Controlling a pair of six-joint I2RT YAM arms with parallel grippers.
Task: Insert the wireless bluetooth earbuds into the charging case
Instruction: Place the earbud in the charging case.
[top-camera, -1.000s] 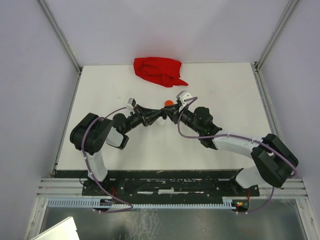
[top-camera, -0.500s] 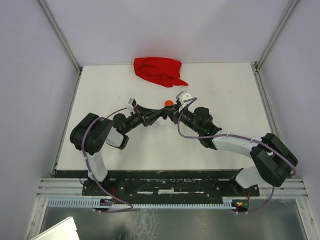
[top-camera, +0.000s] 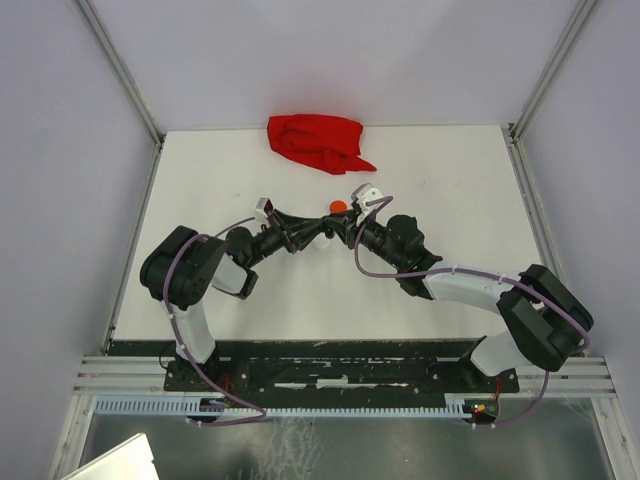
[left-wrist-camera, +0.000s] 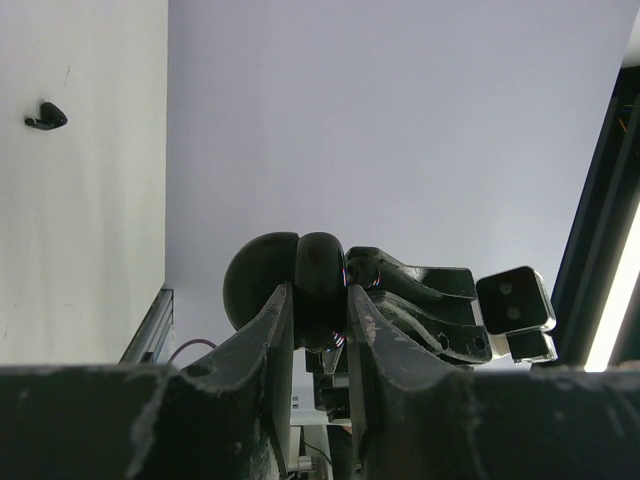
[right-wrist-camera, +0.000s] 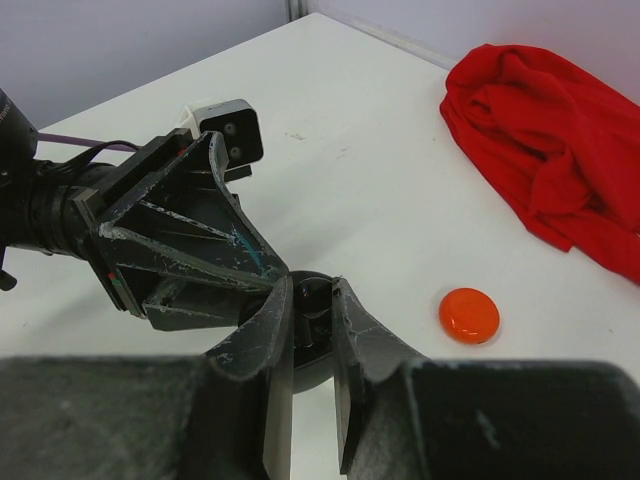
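Observation:
My left gripper (top-camera: 320, 229) is shut on a round black charging case (left-wrist-camera: 321, 278), held on edge above the table; the case's other half (left-wrist-camera: 258, 275) shows beside it. My right gripper (top-camera: 340, 226) meets it from the right. Its jaws stand close together around a small dark piece, seemingly a black earbud (right-wrist-camera: 316, 297), at the case's open mouth (right-wrist-camera: 312, 345). A second black earbud (left-wrist-camera: 45, 117) lies loose on the white table (left-wrist-camera: 80, 250). Red and white earbuds are out of view.
An orange-red disc (right-wrist-camera: 469, 315) lies on the table just right of the grippers, and also shows in the top view (top-camera: 338, 206). A crumpled red cloth (top-camera: 318, 142) lies at the table's far edge, and shows in the right wrist view (right-wrist-camera: 550, 160).
Almost nothing: both grippers stay together at the black case, and the right arm has shifted only very slightly.

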